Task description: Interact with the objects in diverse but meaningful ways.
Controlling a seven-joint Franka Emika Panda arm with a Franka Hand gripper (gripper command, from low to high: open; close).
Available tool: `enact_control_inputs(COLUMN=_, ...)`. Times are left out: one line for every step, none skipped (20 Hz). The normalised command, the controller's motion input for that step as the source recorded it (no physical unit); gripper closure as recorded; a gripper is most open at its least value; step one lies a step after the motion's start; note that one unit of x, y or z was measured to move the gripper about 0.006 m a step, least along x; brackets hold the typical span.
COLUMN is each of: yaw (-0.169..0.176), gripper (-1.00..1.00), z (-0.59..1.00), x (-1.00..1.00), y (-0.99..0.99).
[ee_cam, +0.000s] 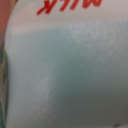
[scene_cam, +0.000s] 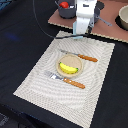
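Exterior view soft and low-resolution, even overhead light, faint shadows on the placemat (scene_cam: pixel 65 67), dark tablecloth (scene_cam: pixel 20 45) underexposed, wrist view heavily blurred, carton (ee_cam: pixel 65 75) filling frame, out of focus

**Dark table, one mat, one board**

I see a black table (scene_cam: pixel 20 45) carrying a striped beige placemat (scene_cam: pixel 37 82) at centre. At one o'clock a brown board (scene_cam: pixel 107 31) lies on the same surface, its far end cut off by the frame.
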Motion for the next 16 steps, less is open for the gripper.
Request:
enact_control_inputs(yaw=0.0, gripper=1.0, z=0.0, x=-0.06, y=-0.45)
enact_control_inputs(yaw=0.0, gripper=1.0, z=-0.1, x=-0.12, y=-0.42)
enact_control_inputs(yaw=0.0, gripper=1.0, z=-0.19, x=-0.17, y=-0.33)
enact_control_inputs(yaw=0.026, gripper=1.0, z=-0.29, x=-0.16, y=-0.11)
enact_control_inputs(yaw=0.08, gripper=1.0, z=-0.35, x=-0.07, y=0.0)
enact_control_inputs(yaw=0.089, gripper=1.0, z=-0.4, x=-0.05, y=0.01)
enact_control_inputs(yaw=0.078, gripper=1.0, z=-0.39, x=-0.07, y=0.06)
enact_control_inputs(yaw=0.072, gripper=1.0, z=-0.4, x=-0.11, y=0.08)
enact_control_inputs(yaw=0.072, gripper=1.0, z=-0.4, x=-0.15, y=0.09)
enact_control_inputs(yaw=0.075, gripper=1.0, z=-0.42, x=-0.14, y=0.07)
enact_control_inputs(yaw=0.076, gripper=1.0, z=-0.44, x=-0.15, y=0.05)
enact_control_inputs(yaw=0.073, gripper=1.0, z=-0.43, x=-0.2, y=0.01)
enact_control_inputs(yaw=0.072, gripper=1.0, z=-0.43, x=-0.21, y=0.03)
enact_control_inputs(yaw=0.072, gripper=1.0, z=-0.43, x=-0.21, y=0.03)
enact_control_inputs(yaw=0.07, gripper=1.0, z=-0.38, x=-0.22, y=0.01)
enact_control_inputs(yaw=0.062, gripper=1.0, z=-0.28, x=-0.24, y=0.0)
